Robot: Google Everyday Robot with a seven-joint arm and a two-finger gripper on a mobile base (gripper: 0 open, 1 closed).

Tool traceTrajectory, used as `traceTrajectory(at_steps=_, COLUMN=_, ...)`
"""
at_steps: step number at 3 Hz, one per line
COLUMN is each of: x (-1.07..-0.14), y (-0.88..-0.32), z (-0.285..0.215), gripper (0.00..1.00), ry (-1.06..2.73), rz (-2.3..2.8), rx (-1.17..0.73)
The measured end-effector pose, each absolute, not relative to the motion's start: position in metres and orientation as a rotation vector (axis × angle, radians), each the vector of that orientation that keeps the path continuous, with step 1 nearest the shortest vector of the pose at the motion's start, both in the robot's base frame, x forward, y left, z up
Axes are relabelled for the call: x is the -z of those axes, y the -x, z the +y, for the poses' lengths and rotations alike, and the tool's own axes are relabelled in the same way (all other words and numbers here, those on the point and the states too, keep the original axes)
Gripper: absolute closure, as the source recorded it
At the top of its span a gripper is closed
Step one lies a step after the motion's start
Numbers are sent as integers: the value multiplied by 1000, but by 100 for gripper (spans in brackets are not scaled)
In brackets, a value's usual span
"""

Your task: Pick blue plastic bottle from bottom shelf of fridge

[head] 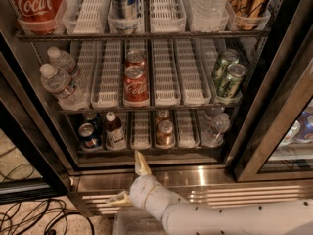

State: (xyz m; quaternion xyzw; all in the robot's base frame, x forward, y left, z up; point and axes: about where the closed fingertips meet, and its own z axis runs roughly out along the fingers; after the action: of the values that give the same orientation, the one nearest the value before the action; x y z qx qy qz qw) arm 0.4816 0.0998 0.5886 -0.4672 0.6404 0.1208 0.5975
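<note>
The blue plastic bottle point(114, 130), with a white cap, dark liquid and a pale label, stands in the second lane from the left on the bottom shelf point(146, 152) of the fridge point(274, 106). A dark blue soda can point(88, 136) stands just left of it. My gripper point(129, 181) is open, below and in front of the shelf's steel edge. One fingertip point(141, 162) points up at the shelf a little right of the bottle. It holds nothing.
The bottom shelf also holds two brown cans point(165, 132) and a clear water bottle point(215, 128). The rack above has red cola cans point(135, 84), water bottles point(61, 84) and green cans point(229, 78). Cables point(34, 217) lie on the floor at left. The open glass door point(288, 131) is at left.
</note>
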Motion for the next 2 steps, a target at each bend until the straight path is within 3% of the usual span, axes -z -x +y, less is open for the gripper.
traceTrajectory(at_steps=2, x=-609, y=-500, z=140, gripper=0, ry=797, rz=1472, rx=-305)
